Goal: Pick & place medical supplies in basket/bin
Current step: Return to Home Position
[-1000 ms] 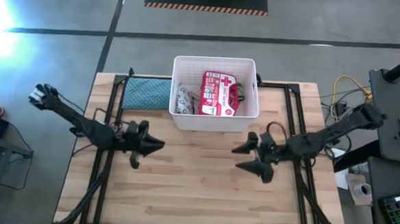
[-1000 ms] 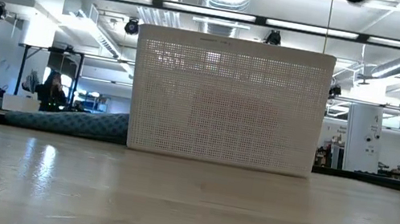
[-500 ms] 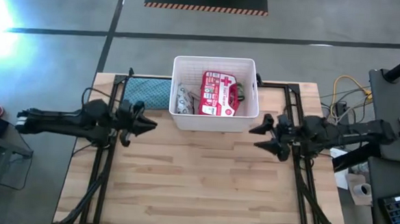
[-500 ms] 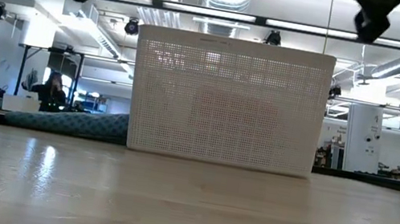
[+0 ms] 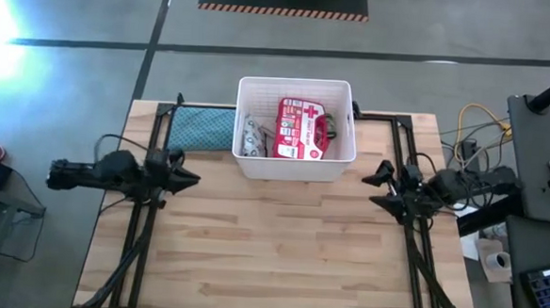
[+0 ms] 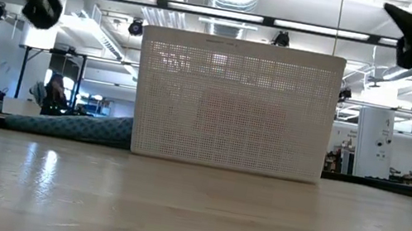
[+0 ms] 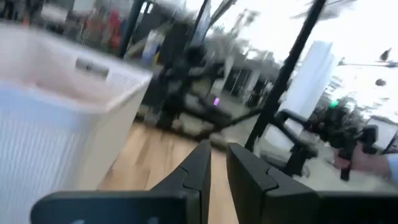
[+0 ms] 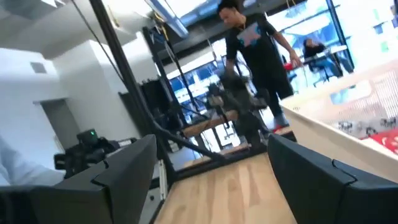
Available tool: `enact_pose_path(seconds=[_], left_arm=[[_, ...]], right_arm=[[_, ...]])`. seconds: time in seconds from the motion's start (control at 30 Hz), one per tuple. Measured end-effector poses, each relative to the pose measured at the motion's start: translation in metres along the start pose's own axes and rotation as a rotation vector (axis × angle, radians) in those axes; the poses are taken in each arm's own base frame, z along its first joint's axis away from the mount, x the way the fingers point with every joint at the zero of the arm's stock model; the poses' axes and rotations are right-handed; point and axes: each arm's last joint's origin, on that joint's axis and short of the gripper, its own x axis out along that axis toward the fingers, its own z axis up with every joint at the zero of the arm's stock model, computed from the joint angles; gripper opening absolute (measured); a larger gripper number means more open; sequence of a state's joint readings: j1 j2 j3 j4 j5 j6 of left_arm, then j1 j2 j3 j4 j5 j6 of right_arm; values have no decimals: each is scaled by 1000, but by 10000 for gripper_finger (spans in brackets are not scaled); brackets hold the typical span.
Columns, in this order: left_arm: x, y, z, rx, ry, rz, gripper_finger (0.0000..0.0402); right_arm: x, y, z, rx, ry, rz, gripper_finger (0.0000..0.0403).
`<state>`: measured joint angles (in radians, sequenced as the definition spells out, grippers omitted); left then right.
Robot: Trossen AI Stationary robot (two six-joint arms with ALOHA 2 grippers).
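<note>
Well, the wooden table point(image 5: 270, 248) is lying bare across its whole near half, and that looks deliberate: nothing of the job is waiting out on the boards. The white bin point(image 5: 293, 166) is standing between the two claws, at the far middle of the table, and each claw is pointing inward toward it from its own side.

The left gripper point(image 5: 187, 179) is hanging over the table's edge, near the bin's nearest corner but clear of it. From its own wrist camera, which is smeared, the fingers seem all but pressed together with only a slit between them, and nothing is pinched there. The right gripper point(image 5: 379, 185) is hovering opposite, likewise near the bin and not touching it, with its fingers spread wide and empty. Both arms are stretching out high and flat from the table's sides. I am reading that as a resting pose, not a reach, since neither claw is aiming down at anything.

The blue-grey cloth pad point(image 5: 201, 128) is lying just beyond the left claw, butted against the bin's outer wall; it is not one of the supplies, which would explain why it is sitting outside.

Inside the bin, the red-and-white first-aid pouch point(image 5: 301, 129) is leaning toward the right claw's side, and the grey-white wipes pack point(image 5: 251, 139) is tucked against the wall nearest the left claw. To my eye the loading is finished.
</note>
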<state>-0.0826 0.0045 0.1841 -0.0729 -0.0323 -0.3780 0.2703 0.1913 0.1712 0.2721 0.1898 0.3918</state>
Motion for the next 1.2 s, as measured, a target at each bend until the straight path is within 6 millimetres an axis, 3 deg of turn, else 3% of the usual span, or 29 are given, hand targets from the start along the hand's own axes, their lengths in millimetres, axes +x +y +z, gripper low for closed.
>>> enact_pose_path(seconds=[0.1, 0.17, 0.3, 0.47, 0.6, 0.77, 1.0, 1.2], left_arm=[[-1, 4, -11, -26, 112, 48, 33], [-1, 0, 0, -22, 70, 13, 33], [3, 3, -4, 15, 52, 54, 33], [6, 10, -22, 27, 2, 31, 33], [10, 14, -34, 44, -70, -9, 33], [11, 17, -36, 57, -34, 46, 33], [13, 21, -44, 26, 47, 77, 33], [17, 23, -50, 28, 110, 99, 33]], right_arm=[[-13, -3, -1, 15, -23, 8, 297], [-18, -6, -4, 4, -73, 15, 297], [-17, -9, -15, -23, -135, 69, 297], [-15, -14, -27, -3, -90, 53, 297], [-16, -13, -23, -154, -135, 48, 297], [-17, -20, -33, -260, -33, -31, 297], [-17, -29, -50, -93, 136, -130, 297], [-16, -31, -56, -114, 201, -153, 297]])
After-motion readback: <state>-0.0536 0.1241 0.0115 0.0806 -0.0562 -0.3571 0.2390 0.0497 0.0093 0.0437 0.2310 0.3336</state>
